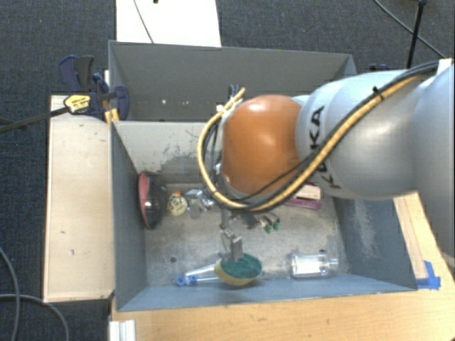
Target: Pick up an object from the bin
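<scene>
The hand (232, 251) hangs straight down over a green round scrubber (245, 267) by the bin's (128, 212) front wall, probably lined up for a grasp from above. I cannot tell whether it is apart or together. A clear bottle (311, 265) lies near.

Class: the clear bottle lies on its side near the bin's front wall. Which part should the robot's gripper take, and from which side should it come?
Probably the middle of the clear bottle, coming straight down from above and closing across its round body. It lies lengthwise along the front wall, so its ends are awkward to take and that wall likely blocks a sideways approach.
</scene>
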Available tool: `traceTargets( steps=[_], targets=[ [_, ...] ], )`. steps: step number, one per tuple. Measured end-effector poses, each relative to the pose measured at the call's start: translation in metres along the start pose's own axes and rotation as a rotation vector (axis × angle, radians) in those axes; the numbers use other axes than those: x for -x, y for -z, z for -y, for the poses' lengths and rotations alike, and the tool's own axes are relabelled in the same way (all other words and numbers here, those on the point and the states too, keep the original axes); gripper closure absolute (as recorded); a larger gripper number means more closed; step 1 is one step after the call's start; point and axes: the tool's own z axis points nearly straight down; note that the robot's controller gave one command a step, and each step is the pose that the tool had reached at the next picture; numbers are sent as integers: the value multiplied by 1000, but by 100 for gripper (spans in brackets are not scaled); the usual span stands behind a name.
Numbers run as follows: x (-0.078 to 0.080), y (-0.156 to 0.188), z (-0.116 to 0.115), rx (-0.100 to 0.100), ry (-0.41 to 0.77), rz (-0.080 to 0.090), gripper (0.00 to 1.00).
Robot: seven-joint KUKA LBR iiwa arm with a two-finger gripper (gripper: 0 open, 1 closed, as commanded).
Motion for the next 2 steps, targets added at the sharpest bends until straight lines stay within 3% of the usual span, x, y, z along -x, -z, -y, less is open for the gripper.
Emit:
traceTargets(
  steps=[1,2],
  targets=[
    [-48,-50,18,1,22,-7,0],
    [-59,-91,50,0,39,7,0]
  ],
)
